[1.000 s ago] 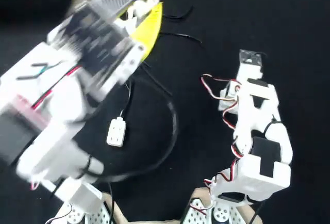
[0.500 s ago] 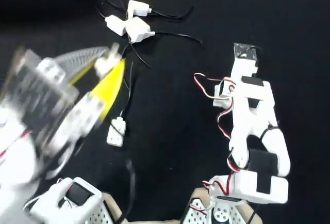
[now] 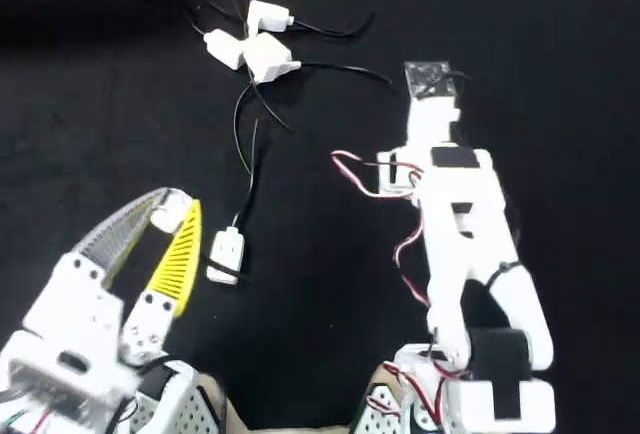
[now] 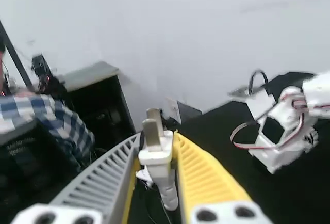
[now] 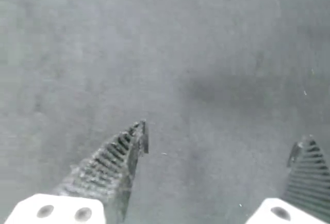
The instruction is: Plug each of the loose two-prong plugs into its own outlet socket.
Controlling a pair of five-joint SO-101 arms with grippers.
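The left gripper [image 3: 180, 202] clamps a white two-prong plug [image 4: 155, 150] high above the black table, well away from the outlet socket [image 3: 225, 254], while the right gripper [image 5: 225, 133] gapes wide well apart from that socket, and what look like further plugs [image 3: 250, 46] lie well beyond it.

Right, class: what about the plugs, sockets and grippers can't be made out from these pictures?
High view: slots of the outlet socket, too small to see.
High view: the white pieces at the far side overlap; plug or socket unclear.
Left wrist view: cable of the plug, hidden between the fingers of the left gripper.
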